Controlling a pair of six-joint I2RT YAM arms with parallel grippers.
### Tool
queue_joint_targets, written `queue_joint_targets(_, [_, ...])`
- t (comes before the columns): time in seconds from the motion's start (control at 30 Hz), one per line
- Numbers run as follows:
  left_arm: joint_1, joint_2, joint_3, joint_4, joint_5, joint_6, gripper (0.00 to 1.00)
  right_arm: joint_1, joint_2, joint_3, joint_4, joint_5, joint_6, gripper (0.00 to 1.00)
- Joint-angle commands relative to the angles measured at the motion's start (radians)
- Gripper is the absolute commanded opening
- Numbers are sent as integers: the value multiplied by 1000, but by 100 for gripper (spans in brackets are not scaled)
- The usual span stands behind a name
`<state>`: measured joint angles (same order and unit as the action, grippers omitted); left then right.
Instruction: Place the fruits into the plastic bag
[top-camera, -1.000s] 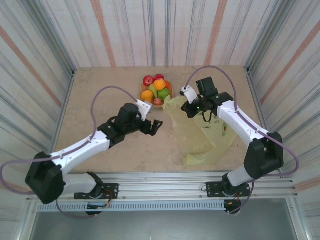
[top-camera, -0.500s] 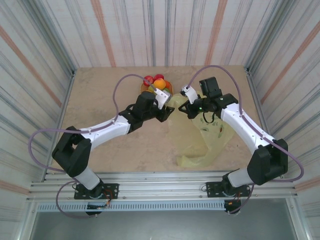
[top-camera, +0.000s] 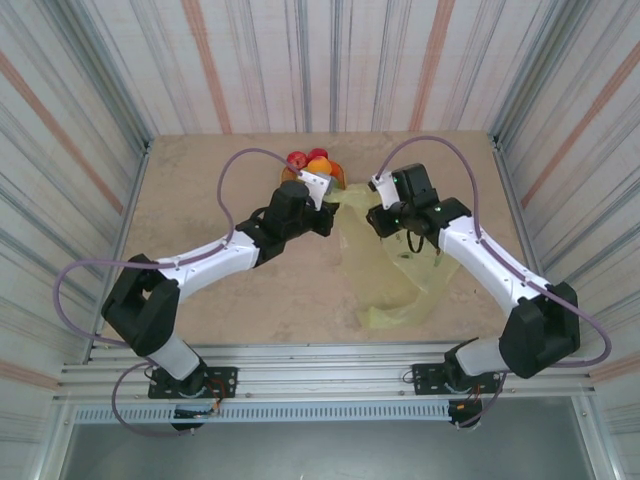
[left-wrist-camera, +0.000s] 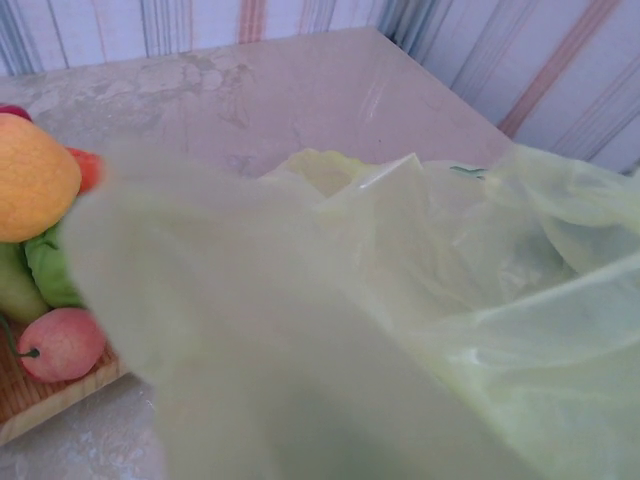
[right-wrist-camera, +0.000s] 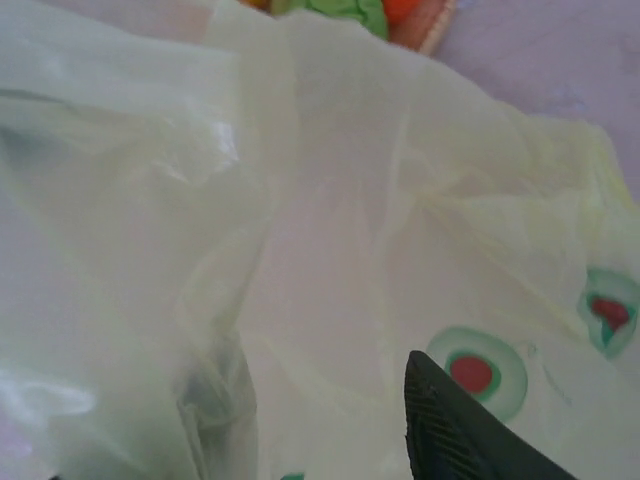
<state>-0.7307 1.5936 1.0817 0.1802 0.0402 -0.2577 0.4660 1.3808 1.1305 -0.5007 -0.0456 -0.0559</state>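
Left claw (top-camera: 322, 217) first: it's clamped all the way shut, right at the upper left edge of the plastic bag (top-camera: 395, 275), and it looks like it has a pinch of that edge. On its own wrist cam the yellow-green plastic bag (left-wrist-camera: 450, 300) is bunched up so close to the lens that it's just a blur across the lower half. I can't make out the fingers behind it.

Right claw (top-camera: 376, 222) is on the other side of the bag's mouth, facing the left claw with the top of the bag between them. Its jaws sit partly apart. On its wrist cam one dark finger (right-wrist-camera: 455, 435) pokes up at the bottom right, and the plastic bag (right-wrist-camera: 300, 200) is draped over the rest of the gap. Whether it actually has hold of any plastic, I can't tell. A couple of printed avocado halves (right-wrist-camera: 478, 372) show on the bag just beside that finger.

The bag itself lies crumpled on the table (top-camera: 200, 190), running from between the two claws down toward the near right.

The fruits (top-camera: 312, 162) I can see are piled in the wicker tray (top-camera: 340, 176) at the far middle of the table, just behind the left claw and right beside the bag's top edge. The left wrist cam catches an orange one (left-wrist-camera: 35, 180) on top and a green one (left-wrist-camera: 50, 272) under it. A small pinkish one (left-wrist-camera: 60, 342) with a stem sits at the tray's front rim.
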Motion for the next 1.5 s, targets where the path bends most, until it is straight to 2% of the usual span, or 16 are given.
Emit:
queue_joint_targets(0.0, [1, -38, -18, 7, -41, -118, 0, 62, -58, -40, -4, 212, 42, 59])
queue_joint_targets(0.07, [1, -39, -17, 1, -40, -149, 0, 100, -81, -56, -11, 285, 38, 65])
queue_joint_targets(0.2, [1, -53, -25, -4, -50, -180, 0, 143, -126, -76, -68, 389, 55, 86])
queue_joint_targets(0.47, [1, -78, -54, 12, -69, -198, 0, 192, -209, -157, -153, 445, 169, 100])
queue_joint_targets(0.6, [2, -78, -53, 1, -73, -199, 0, 253, -224, -184, -185, 492, 227, 99])
queue_joint_targets(0.77, [18, -78, -48, 1, -61, -224, 0, 323, -226, -218, -209, 616, 277, 99])
queue_joint_targets(0.9, [48, -75, -57, 11, -24, -275, 0, 329, -241, -237, -209, 695, 285, 99])
queue_joint_targets(1.03, [81, -66, -69, 14, 10, -318, 0, 329, -292, -254, -186, 697, 270, 100])
queue_joint_targets(1.1, [98, -61, -79, 21, 29, -343, 0, 329, -312, -269, -174, 689, 268, 97])
queue_joint_targets(1.27, [135, -44, -103, 53, 74, -396, 0, 324, -323, -305, -141, 685, 251, 79])
queue_joint_targets(1.47, [135, -1, -94, 54, 122, -413, 0, 297, -257, -275, -24, 652, 154, 68])
